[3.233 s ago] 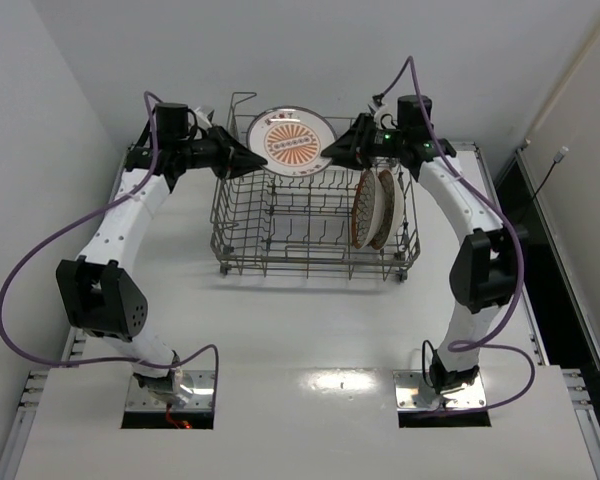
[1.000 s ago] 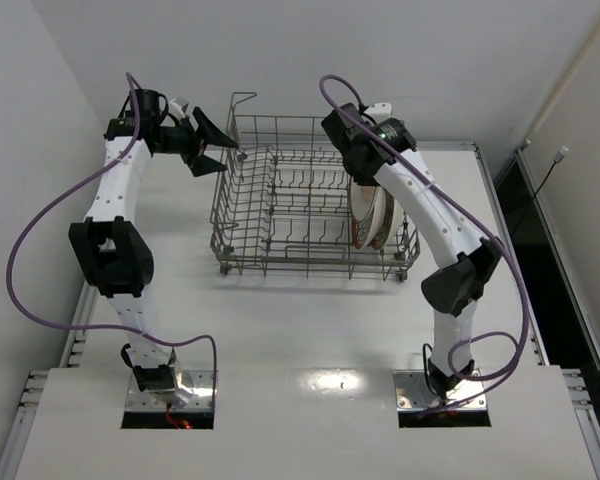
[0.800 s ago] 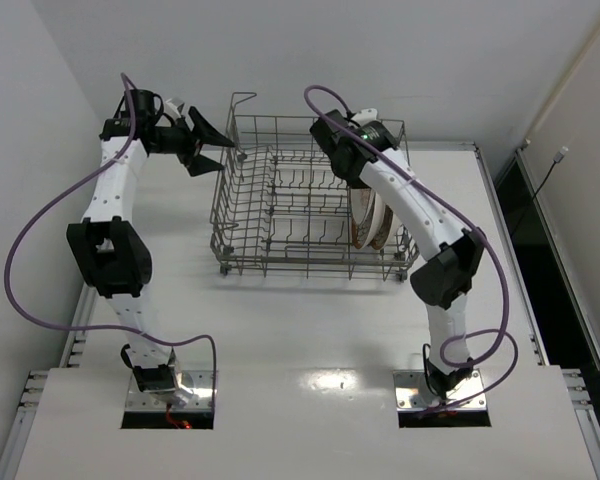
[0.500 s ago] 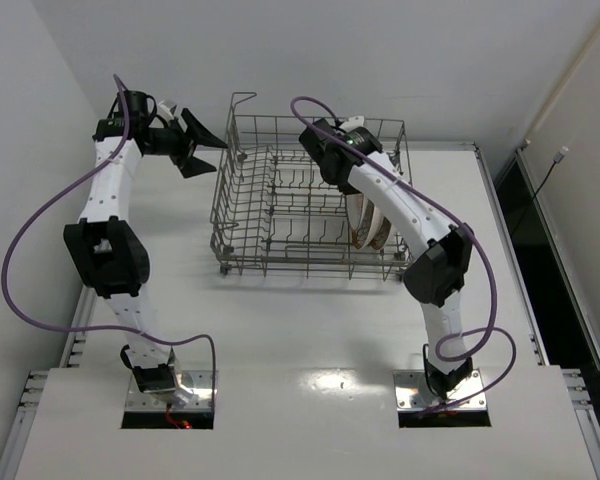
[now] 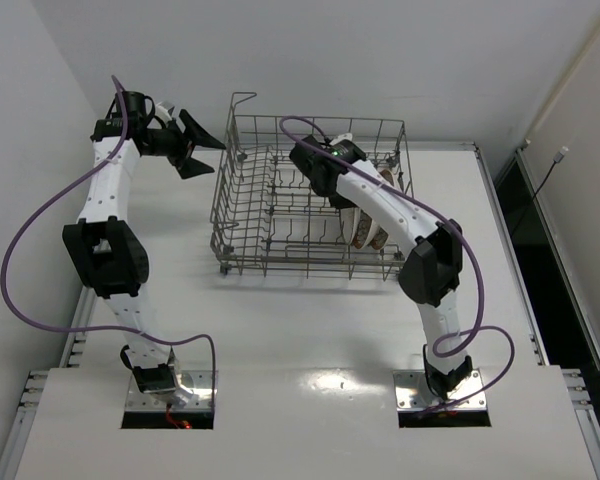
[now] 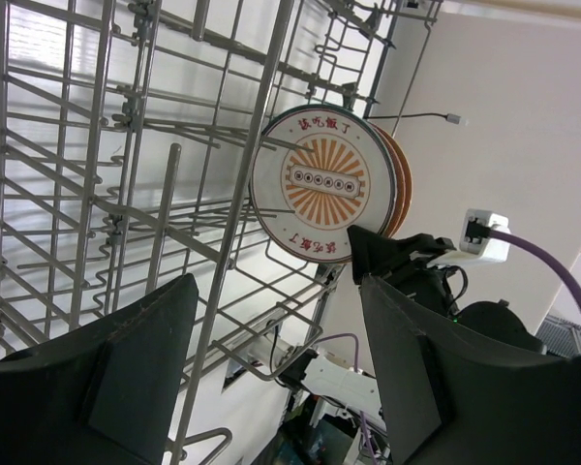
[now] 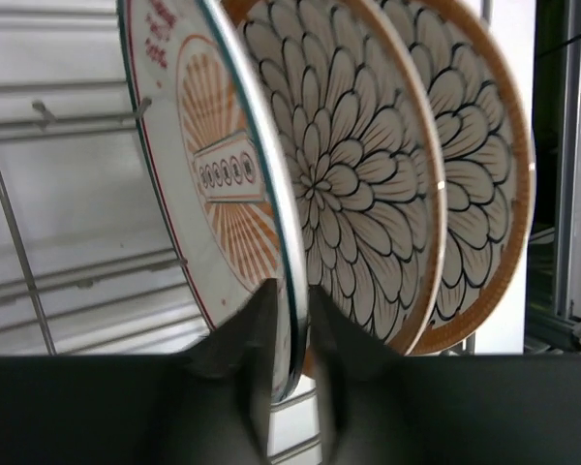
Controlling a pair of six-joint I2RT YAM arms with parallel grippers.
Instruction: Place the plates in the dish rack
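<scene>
A white table [image 5: 310, 330] fills a white-walled corner, with both arm bases at its near edge. Farther back stands the wire rack [image 5: 280, 263], its long side running left to right across the table. Left of the rack and outside it, the left gripper [image 5: 212, 158] hangs in the air, jaws spread wide with nothing between them.

The right arm bends down into the rack's right part. From above, wrist and wire hide the right gripper [image 7: 292, 334], but its own camera shows the two fingers pinching the lower rim of the white plate [image 7: 198, 165]. That plate stands on edge, its face turned to the left side of the rack.

Just behind it, to the right, stand two petal plates [image 7: 344, 184] with brown rims (facing the same way), close together; whether they touch cannot be told. Their top edges are cut off by the frame. From the left wrist they show only as an orange-brown sliver behind the white plate. Red characters ring the white plate's orange sunburst.
</scene>
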